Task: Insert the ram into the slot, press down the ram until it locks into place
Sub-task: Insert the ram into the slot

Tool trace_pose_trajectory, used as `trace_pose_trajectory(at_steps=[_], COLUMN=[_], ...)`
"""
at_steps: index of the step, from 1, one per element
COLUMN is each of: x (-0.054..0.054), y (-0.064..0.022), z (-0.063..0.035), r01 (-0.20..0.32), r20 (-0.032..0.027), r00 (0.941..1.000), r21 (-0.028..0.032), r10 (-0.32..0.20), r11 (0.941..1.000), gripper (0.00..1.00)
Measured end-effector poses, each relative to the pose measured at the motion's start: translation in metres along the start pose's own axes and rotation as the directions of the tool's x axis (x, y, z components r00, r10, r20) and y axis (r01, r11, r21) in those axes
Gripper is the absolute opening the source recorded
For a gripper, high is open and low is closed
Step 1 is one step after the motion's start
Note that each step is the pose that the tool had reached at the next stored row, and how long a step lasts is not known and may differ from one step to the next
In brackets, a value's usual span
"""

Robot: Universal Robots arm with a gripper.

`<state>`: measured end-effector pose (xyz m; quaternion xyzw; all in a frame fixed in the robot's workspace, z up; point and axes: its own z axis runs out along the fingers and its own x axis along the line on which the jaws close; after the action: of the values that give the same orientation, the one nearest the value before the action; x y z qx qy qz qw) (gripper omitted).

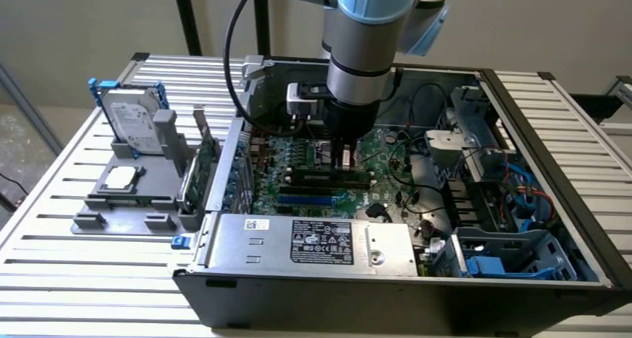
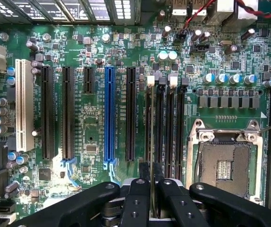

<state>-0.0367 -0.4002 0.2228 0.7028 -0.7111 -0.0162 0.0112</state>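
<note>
Over green board (image 2: 92, 118), squeezing ram (image 2: 152, 156) tight between jaws, with slot (image 2: 148, 123) right under jaws' tips.

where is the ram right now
In the wrist view the ram is held edge-on in the gripper, lined up along the slot at the end of the four black ones nearest the blue socket.

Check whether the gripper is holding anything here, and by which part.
The gripper holds the long, thin green circuit-board ram stick edge-on. It is pinched by its two flat faces, above the narrow black memory slots.
</note>
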Motion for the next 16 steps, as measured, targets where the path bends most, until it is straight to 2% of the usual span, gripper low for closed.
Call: trace_pose_trajectory(at_steps=[4, 5, 6, 7, 8, 16], x=[0.0, 0.0, 0.0, 0.0, 0.0, 0.0], y=[0.0, 0.0, 0.0, 0.0, 0.0, 0.0015], z=[0.0019, 0.0019, 0.0019, 0.0016, 0.0005, -0.0168], r01=[0.001, 0.002, 0.002, 0.002, 0.002, 0.002], r20=[-0.0001, -0.0003, -0.0003, -0.0003, 0.0, 0.0], r00=[1.0, 1.0, 1.0, 1.0, 1.0, 1.0], r21=[-0.0003, -0.0003, -0.0001, -0.0001, -0.0002, -0.0022], r10=[-0.001, -0.002, -0.002, -0.002, -0.002, -0.002], r11=[1.0, 1.0, 1.0, 1.0, 1.0, 1.0], gripper=[0.14, 0.15, 0.21, 0.21, 0.28, 0.26])
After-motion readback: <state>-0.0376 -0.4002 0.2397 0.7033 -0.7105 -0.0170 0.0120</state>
